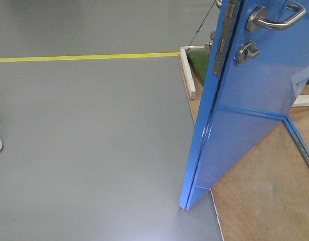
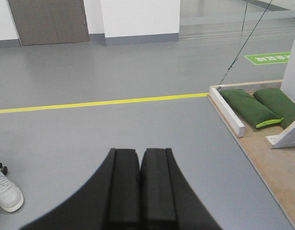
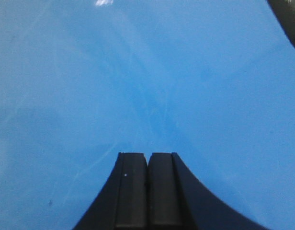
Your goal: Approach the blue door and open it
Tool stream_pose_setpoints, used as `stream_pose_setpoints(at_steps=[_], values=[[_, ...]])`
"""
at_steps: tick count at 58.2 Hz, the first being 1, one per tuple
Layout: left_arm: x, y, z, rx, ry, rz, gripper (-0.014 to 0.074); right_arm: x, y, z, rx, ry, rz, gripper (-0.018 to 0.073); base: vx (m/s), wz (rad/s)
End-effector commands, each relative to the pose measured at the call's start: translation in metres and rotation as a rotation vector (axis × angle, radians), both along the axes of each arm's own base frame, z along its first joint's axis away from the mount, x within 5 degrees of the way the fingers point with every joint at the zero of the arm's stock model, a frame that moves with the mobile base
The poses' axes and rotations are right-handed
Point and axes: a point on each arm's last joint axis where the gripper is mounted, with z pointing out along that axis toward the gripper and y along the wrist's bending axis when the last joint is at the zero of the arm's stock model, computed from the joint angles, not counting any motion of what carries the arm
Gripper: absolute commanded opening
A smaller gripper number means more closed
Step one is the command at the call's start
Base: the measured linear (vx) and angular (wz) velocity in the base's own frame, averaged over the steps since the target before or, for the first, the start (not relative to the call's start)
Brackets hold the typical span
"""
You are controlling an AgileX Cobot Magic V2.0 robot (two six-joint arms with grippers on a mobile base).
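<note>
The blue door stands swung open at the right of the front view, its edge turned toward me. A silver lever handle, a round thumb-turn and a metal latch plate show near its top. In the right wrist view the blue door fills the frame just ahead of my right gripper, which is shut and holds nothing. My left gripper is shut too, empty, over grey floor with the door out of its view.
A yellow floor line crosses the grey floor. The door rig's plywood base has a white wooden rim, green sandbags and a white brace. A white shoe sits at left.
</note>
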Motion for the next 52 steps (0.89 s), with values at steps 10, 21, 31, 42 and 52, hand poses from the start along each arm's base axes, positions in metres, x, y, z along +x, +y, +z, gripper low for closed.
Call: stream_pose_setpoints(at_steps=[10,21,31,42,52], values=[[-0.001,-0.001,0.017,-0.009,-0.123,-0.011,0.0073,-0.003,0.002,0.015,0.284,-0.053,0.050,0.0012,0.00,0.00],[-0.001,-0.001,0.017,-0.009,-0.123,-0.011,0.0073,-0.005,0.009,0.014,0.424,-0.004,0.137,0.0012,0.00,0.00],[-0.001,-0.001,0.017,-0.009,-0.123,-0.011,0.0073,-0.006,0.015,0.013,0.491,0.033,0.202,0.0012,0.00,0.00],[-0.001,-0.001,0.017,-0.009,-0.123,-0.011,0.0073,-0.006,0.015,0.013,0.491,0.036,0.205,0.0012,0.00,0.00],[-0.001,-0.001,0.017,-0.009,-0.123,-0.011,0.0073,-0.006,0.015,0.013,0.491,0.036,0.205,0.0012,0.00,0.00]])
